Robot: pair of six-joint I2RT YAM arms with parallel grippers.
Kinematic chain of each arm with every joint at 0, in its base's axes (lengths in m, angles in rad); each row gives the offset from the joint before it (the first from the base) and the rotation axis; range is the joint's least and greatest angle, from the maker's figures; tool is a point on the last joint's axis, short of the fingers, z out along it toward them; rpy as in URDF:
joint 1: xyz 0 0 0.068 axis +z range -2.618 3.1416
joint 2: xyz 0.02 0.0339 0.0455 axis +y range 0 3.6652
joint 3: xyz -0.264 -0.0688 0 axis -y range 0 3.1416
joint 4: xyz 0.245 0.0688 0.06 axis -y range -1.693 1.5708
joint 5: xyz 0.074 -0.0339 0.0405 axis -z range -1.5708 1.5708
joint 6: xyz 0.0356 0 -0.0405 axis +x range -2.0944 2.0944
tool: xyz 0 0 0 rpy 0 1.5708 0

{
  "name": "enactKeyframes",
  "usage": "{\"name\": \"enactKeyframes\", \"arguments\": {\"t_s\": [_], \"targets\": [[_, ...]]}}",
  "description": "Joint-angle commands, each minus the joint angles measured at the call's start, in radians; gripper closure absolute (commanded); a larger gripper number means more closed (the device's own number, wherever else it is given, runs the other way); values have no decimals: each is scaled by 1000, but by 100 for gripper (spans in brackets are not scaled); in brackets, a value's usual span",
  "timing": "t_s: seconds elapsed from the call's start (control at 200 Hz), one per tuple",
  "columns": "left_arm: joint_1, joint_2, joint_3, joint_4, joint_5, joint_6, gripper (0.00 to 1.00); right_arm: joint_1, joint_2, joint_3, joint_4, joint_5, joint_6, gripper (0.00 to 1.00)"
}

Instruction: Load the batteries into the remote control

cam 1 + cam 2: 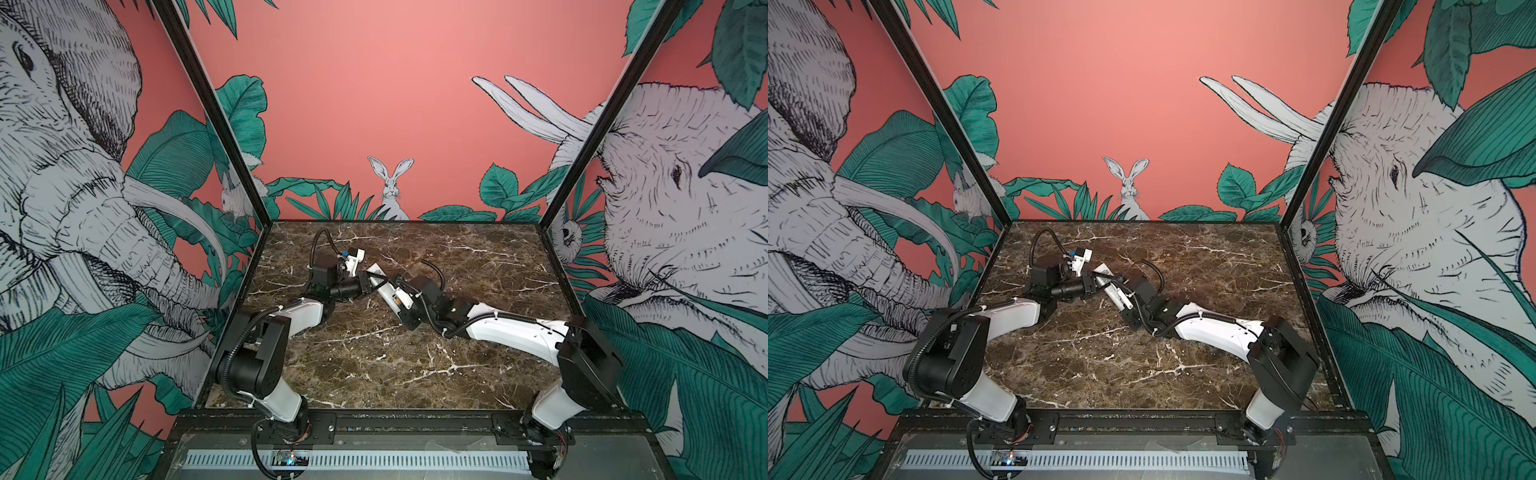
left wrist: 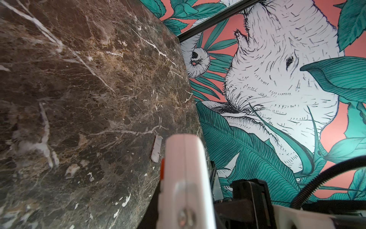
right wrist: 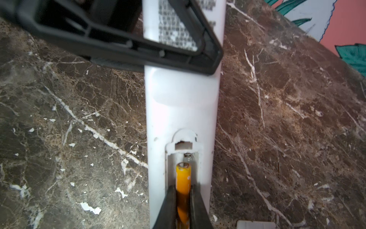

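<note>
Marble table (image 3: 79, 119): dark brown with white veins; a small white cover (image 2: 156, 148) lies on it, apart from the remote.
Remote (image 3: 182, 95): plain back faces up, battery bay open, over the table's middle part.
Left claw (image 1: 369, 279): pressed together on the remote.
Battery (image 3: 184, 176): orange, tip inside the open bay, near the spring.
Right claw (image 3: 183, 198): pinching the battery.

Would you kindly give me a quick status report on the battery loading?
Left gripper shut on remote control. Right gripper shut on battery, tip at open compartment. Small white piece lies aside, nothing blocking.
</note>
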Motion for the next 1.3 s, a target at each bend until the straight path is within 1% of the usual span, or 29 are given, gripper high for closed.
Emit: {"name": "enactKeyframes", "arguments": {"t_s": [0.0,0.175,0.28,0.525,0.695,1.03,1.295], "targets": [[3,-51,5,-51,-6,54,85,7,24,55,-92,29,33,90],[3,-73,9,-120,-32,106,85,6,30,98,-157,24,47,89],[2,-72,10,-112,-30,99,85,7,42,115,-177,9,44,90],[3,-66,8,-112,-37,97,85,7,36,108,-165,-59,37,90],[5,-58,11,-87,-33,79,85,7,53,120,-199,-71,36,90],[6,-57,10,-76,-19,69,84,4,104,190,-272,-13,44,89],[9,-49,10,-61,-18,56,84,2,91,196,-265,-4,31,84]]}}
